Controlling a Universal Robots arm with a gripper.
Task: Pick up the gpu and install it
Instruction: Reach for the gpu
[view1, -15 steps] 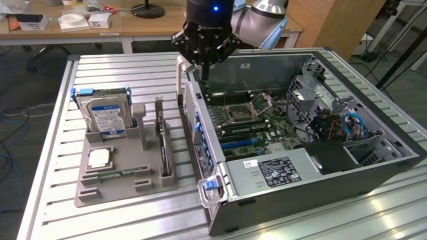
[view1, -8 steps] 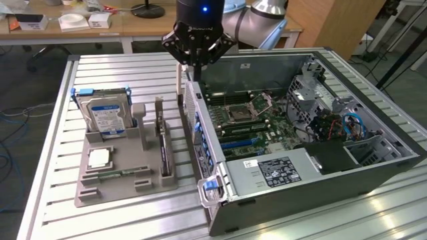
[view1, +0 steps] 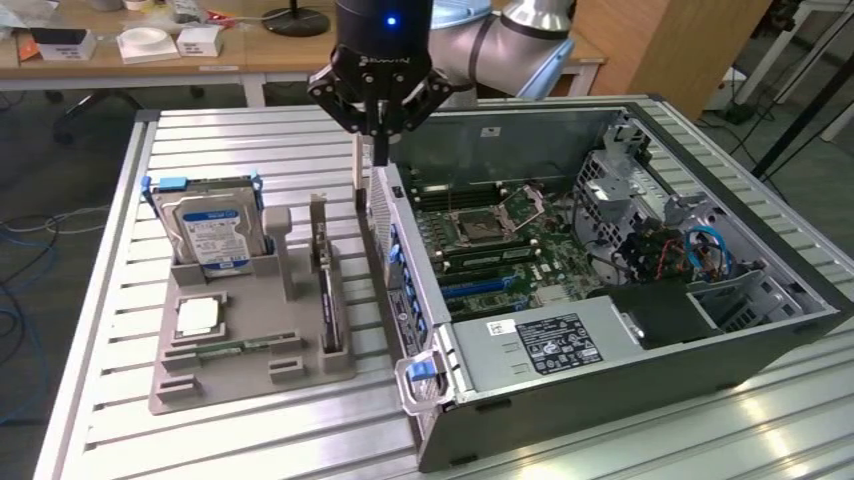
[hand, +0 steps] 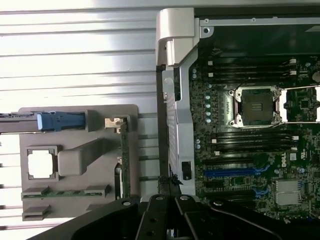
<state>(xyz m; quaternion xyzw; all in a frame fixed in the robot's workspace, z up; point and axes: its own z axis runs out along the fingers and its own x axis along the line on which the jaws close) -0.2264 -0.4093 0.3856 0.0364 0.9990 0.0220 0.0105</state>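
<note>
The gpu stands on edge in a slot of the grey holder tray, its silver bracket end at the far side. From the wrist view it is a thin green edge running along the tray's side nearest the case. My gripper hangs well above the table, over the rear wall of the open computer case and just beside the tray. Its fingers are shut with nothing between them. In the wrist view the gripper points down at the case's rear wall.
The tray also carries a blue-labelled hard drive, a processor and a memory stick. Inside the case lies the motherboard with its blue slots. A desk with boxes stands behind the slatted table.
</note>
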